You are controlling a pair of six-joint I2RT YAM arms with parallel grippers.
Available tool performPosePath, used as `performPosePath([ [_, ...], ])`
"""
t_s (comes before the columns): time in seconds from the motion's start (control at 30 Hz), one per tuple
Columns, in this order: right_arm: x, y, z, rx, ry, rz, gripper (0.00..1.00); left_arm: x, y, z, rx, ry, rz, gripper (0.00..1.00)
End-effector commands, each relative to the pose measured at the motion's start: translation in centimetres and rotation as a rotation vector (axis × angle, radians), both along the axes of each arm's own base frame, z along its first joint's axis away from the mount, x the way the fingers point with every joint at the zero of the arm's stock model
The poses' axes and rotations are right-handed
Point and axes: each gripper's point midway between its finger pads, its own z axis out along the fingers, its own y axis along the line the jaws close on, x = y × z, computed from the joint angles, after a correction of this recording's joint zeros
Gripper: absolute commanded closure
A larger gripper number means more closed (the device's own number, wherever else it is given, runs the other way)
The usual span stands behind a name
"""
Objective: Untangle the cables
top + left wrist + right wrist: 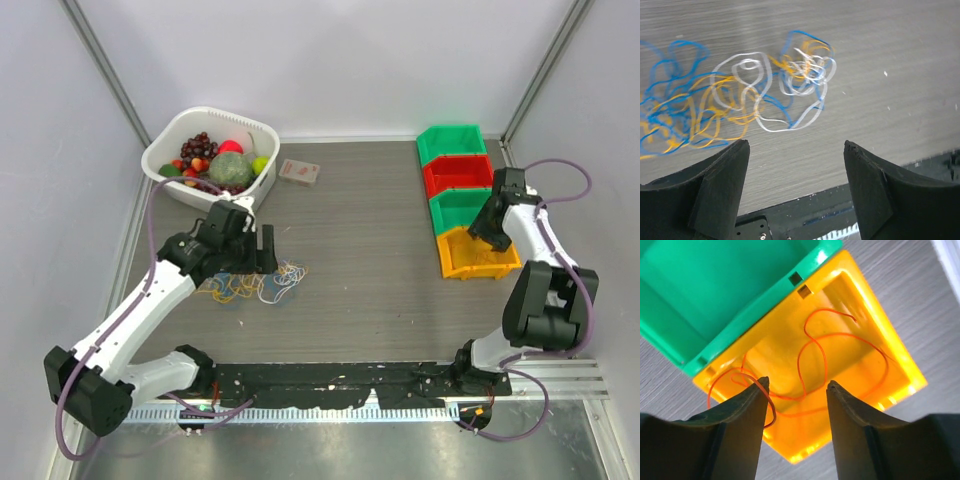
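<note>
My left gripper [796, 145]: jaws wide apart, nothing held, well above the table [900, 105]. Just past its fingers lies the tangle of blue, yellow and white cables [755, 95]. Farther off, my right gripper [796, 383]: jaws parted, empty, above the yellow bin [872, 315]. The red-orange cable [812, 347] lies loose inside.

Glossy plastic bin [865, 305]; matt tbl [890, 50].

Grey wood-grain table [370, 260], tangled cables [262, 284] at left, white basket [262, 186], small box [299, 172], row of bins [465, 200] — green, red, green, yellow
</note>
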Motion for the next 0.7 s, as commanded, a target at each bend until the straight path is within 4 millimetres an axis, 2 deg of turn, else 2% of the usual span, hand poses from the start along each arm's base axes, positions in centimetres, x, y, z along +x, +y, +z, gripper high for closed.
performPosePath([
  [0.0,-0.7,0.5,6.6,-0.089,-0.104,0.02,0.43,1.2,5.1,1.9,0.058,-0.079,0.342,0.2],
  [0.03,-0.7,0.9,7.7,-0.099,-0.131,0.03,0.42,1.1,6.0,1.7,0.065,-0.071,0.392,0.2],
  [0.07,-1.0,1.6,8.0,-0.108,-0.128,0.051,0.4,0.9,6.6,1.6,0.06,-0.063,0.428,0.2],
  [0.1,-1.0,1.9,8.7,-0.136,-0.139,0.064,0.4,0.7,6.8,1.2,0.044,-0.05,0.441,0.2],
  [0.23,-1.8,1.6,9.1,-0.18,-0.141,0.065,0.38,-0.1,4.1,0.3,-0.094,-0.009,0.362,0.23],
  [0.33,-1.9,1.9,8.5,-0.16,-0.159,0.055,0.37,-0.2,2.7,0.7,-0.193,0.008,0.375,0.25],
  [0.4,-1.5,2.7,8.3,-0.116,-0.176,0.066,0.39,-0.2,1.1,1.4,-0.276,0.012,0.323,0.27],
  [0.47,-1.2,2.9,8.1,-0.102,-0.189,0.06,0.44,-0.3,0.6,1.5,-0.312,0.015,0.314,0.28],
  [0.53,-1.0,2.9,7.4,-0.094,-0.182,0.045,0.53,-0.6,0.4,1.4,-0.333,0.025,0.322,0.28],
  [0.57,-1.0,2.9,7.2,-0.093,-0.176,0.039,0.66,-0.8,0.4,1.4,-0.342,0.027,0.319,0.28],
  [0.63,-0.8,2.5,6.8,-0.102,-0.173,0.018,0.86,-1.2,0.3,1.4,-0.353,0.033,0.313,0.29],
  [0.67,-0.8,2.3,6.1,-0.107,-0.162,0.002,0.9,-1.3,0.4,1.5,-0.354,0.03,0.312,0.29],
])
